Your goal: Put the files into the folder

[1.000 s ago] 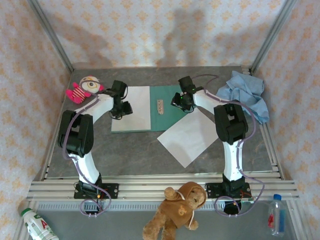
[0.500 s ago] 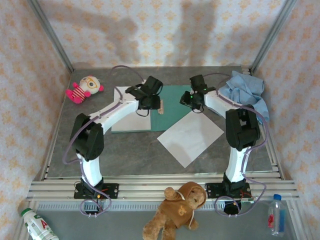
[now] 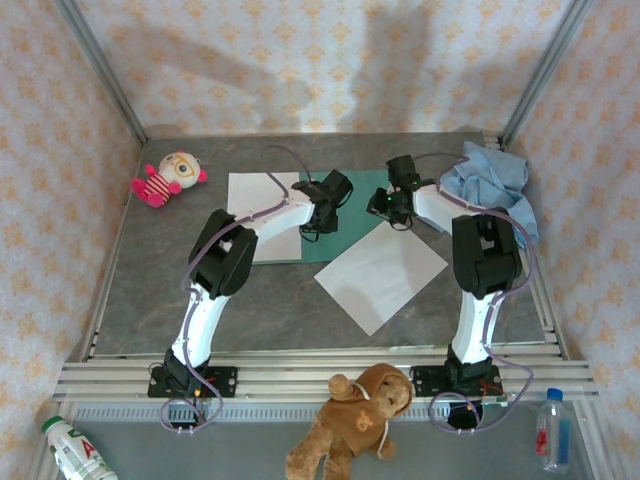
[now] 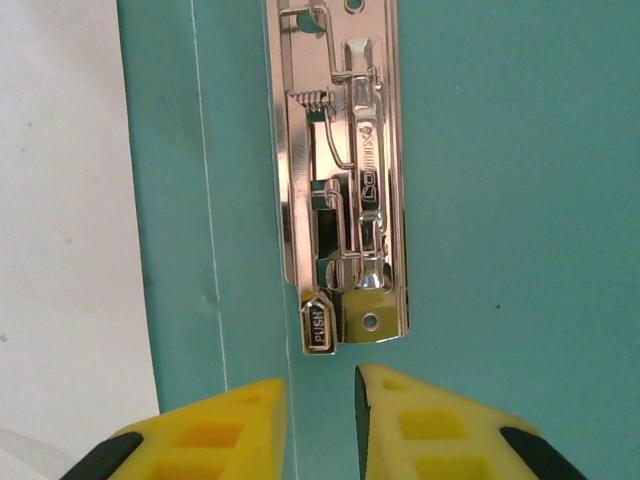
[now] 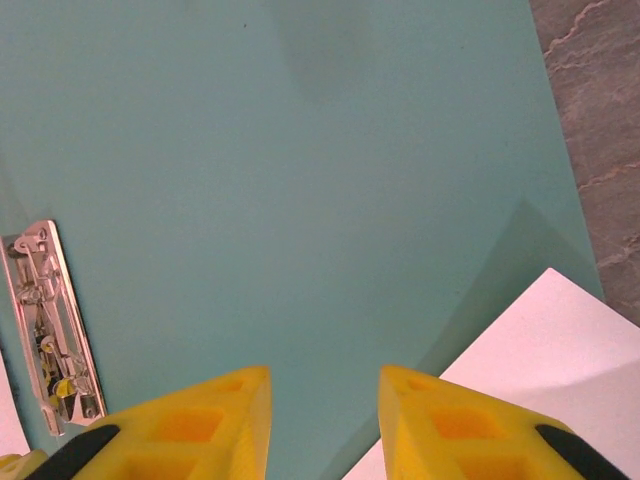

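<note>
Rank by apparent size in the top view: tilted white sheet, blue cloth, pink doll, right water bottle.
1. tilted white sheet
2. blue cloth, close behind; bunched, so unsure
3. pink doll and water bottle: look alike, not ranked

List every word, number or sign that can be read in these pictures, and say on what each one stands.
"PUSH": on the small tab at the lower end of the metal clip on the folder, left wrist view.
Engraved marks on the clip's lever: too unclear to read.
Label of the left bottle, top view: too small to read.
Label of the right bottle: too small to read.
</note>
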### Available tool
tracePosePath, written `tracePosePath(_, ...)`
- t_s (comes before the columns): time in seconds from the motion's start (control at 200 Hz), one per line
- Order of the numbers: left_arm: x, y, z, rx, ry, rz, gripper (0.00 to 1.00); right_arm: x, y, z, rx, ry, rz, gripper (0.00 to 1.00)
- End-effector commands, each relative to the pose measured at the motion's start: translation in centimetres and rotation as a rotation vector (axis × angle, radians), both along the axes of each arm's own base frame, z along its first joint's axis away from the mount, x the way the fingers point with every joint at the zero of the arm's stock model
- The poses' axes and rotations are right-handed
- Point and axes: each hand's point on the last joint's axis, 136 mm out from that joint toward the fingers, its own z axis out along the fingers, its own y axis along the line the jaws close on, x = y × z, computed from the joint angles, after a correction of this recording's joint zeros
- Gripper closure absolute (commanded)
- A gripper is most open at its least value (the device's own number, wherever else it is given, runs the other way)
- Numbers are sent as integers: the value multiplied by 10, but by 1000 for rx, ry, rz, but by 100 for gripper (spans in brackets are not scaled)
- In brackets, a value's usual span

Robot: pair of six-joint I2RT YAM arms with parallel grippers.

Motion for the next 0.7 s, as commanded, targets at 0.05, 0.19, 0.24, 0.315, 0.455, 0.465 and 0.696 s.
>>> tracePosePath(0.05, 5, 2, 8, 19, -20, 28, 78, -2, 2, -12, -3, 15, 14, 66)
tracePosePath(0.19, 6, 1, 5, 24, -14, 31, 79, 0, 4, -13, 2, 16, 16, 66)
tracePosePath(0.24, 6, 2, 4, 28, -12, 30, 79, 0, 4, -13, 3, 16, 16, 66)
tracePosePath(0.315, 7, 4, 2, 41, -8, 35, 78, 1, 4, -13, 5, 18, 17, 66)
tracePosePath(0.455, 7, 4, -2, 51, 2, 37, 78, 2, 5, -13, 7, 20, 19, 66)
tracePosePath(0.465, 7, 4, -3, 52, 5, 36, 78, 2, 5, -13, 8, 20, 20, 66)
tracePosePath(0.696, 6, 4, -8, 64, 17, 35, 78, 1, 7, -16, 11, 31, 21, 66)
